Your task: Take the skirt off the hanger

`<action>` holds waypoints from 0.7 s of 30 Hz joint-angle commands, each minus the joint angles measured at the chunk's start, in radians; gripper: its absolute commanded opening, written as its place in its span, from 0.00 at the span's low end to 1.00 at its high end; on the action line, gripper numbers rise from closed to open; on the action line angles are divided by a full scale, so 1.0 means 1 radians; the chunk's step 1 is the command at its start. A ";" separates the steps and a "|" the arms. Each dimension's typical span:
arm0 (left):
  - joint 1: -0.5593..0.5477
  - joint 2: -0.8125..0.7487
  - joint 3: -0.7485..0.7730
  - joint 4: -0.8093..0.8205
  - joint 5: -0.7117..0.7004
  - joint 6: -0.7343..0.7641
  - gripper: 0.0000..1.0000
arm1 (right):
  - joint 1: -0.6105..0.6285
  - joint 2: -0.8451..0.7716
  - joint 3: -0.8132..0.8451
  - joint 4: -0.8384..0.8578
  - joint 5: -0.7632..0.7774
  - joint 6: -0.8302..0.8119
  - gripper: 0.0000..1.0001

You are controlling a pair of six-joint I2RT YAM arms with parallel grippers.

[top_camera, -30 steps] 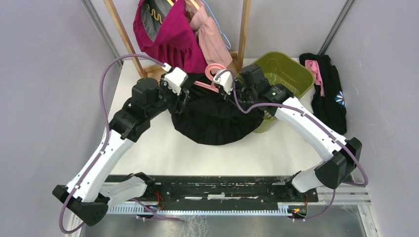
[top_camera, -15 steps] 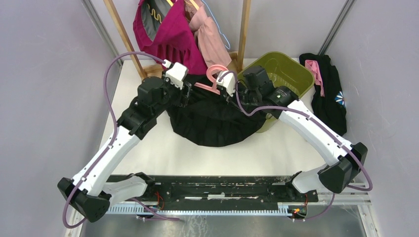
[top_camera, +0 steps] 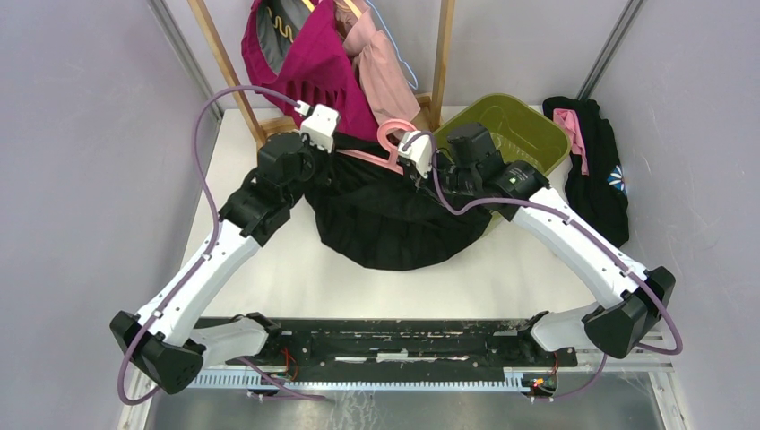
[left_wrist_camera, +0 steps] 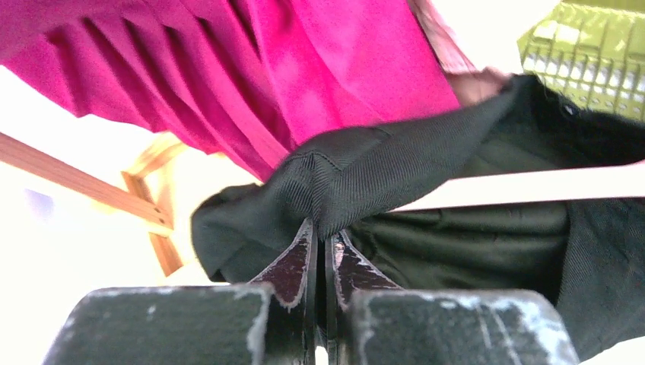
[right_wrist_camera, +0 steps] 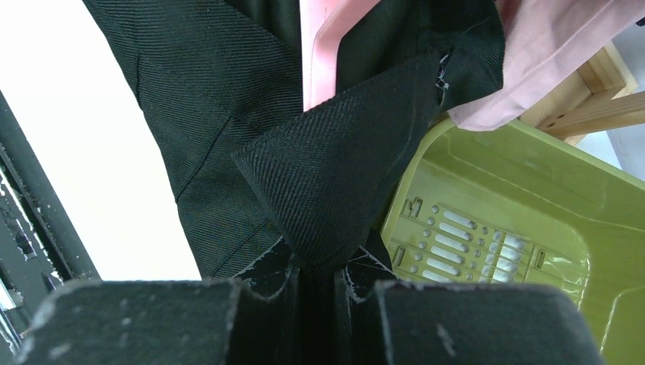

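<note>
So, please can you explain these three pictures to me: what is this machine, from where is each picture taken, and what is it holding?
This is a robot with two arms, fixed at the near edge of a white table. The wide picture looks down from above. The other two come from a small camera on each wrist. A black skirt on a pink hanger spreads over the table, next to a green basket. The left gripper and the right gripper are each shut on a fold of the skirt.

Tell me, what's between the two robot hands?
The black skirt, on its pink hanger, stretches between the left gripper and right gripper; the top view shows it.
</note>
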 commanded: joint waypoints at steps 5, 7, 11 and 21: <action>0.067 0.040 0.206 0.017 -0.265 0.168 0.03 | 0.004 -0.034 0.014 0.053 -0.026 0.003 0.01; 0.136 0.082 0.246 0.015 -0.203 0.146 0.03 | 0.003 -0.041 0.009 0.049 -0.027 0.005 0.01; 0.245 0.115 0.257 0.045 -0.122 0.107 0.03 | 0.002 -0.061 -0.001 0.037 -0.020 0.005 0.01; 0.426 0.177 0.165 0.070 -0.043 0.065 0.03 | 0.003 -0.146 -0.007 0.026 -0.018 0.000 0.01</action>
